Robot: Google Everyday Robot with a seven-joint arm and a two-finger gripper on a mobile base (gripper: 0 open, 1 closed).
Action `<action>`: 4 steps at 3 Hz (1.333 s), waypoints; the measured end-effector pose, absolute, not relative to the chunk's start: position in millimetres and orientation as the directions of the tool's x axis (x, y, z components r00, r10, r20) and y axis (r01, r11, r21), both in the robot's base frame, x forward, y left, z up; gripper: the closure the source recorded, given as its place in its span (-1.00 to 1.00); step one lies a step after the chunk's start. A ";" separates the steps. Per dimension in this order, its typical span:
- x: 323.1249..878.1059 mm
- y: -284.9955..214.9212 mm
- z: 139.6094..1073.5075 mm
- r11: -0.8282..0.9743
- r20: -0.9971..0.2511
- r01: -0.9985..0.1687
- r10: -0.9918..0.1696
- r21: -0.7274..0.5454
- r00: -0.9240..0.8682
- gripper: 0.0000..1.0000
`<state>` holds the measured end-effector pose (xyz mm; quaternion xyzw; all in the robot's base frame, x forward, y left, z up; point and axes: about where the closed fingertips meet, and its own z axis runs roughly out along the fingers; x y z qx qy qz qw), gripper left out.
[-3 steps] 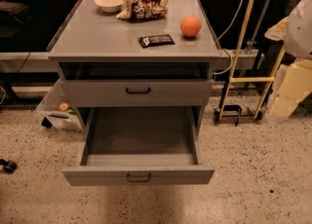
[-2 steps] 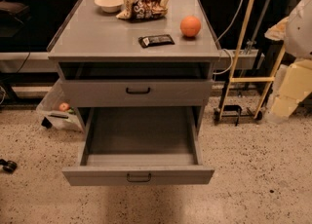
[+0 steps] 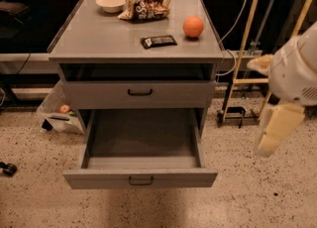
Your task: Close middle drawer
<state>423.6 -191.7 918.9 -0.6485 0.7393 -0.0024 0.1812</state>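
The middle drawer of the grey cabinet is pulled far out. Its flat front carries a small dark curved handle, and its deep grey inner box is empty. Above it sits another grey drawer front with a like handle and a dark gap over it. My gripper, a cream piece hanging under the white arm housing, is at the right of the view. It is higher than the open drawer, well to the right of it and not touching it.
On the cabinet top lie a white bowl, a snack bag, a dark bar and an orange. A clear bin sits on the floor at the left. A yellow-framed stand with cables is at the right.
My arm and gripper have come lower and a little to the left. The cabinet, its drawers and the things on top have not moved.
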 end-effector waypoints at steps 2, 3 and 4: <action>398.0 -126.0 722.8 0.041 -0.462 -0.995 -0.887 -0.089 0.004 -1.00; 362.5 -101.0 600.0 0.024 -0.526 -0.999 -0.849 0.048 -0.046 -1.00; 330.9 -91.6 497.3 0.056 -0.540 -0.987 -0.832 0.150 -0.129 -1.00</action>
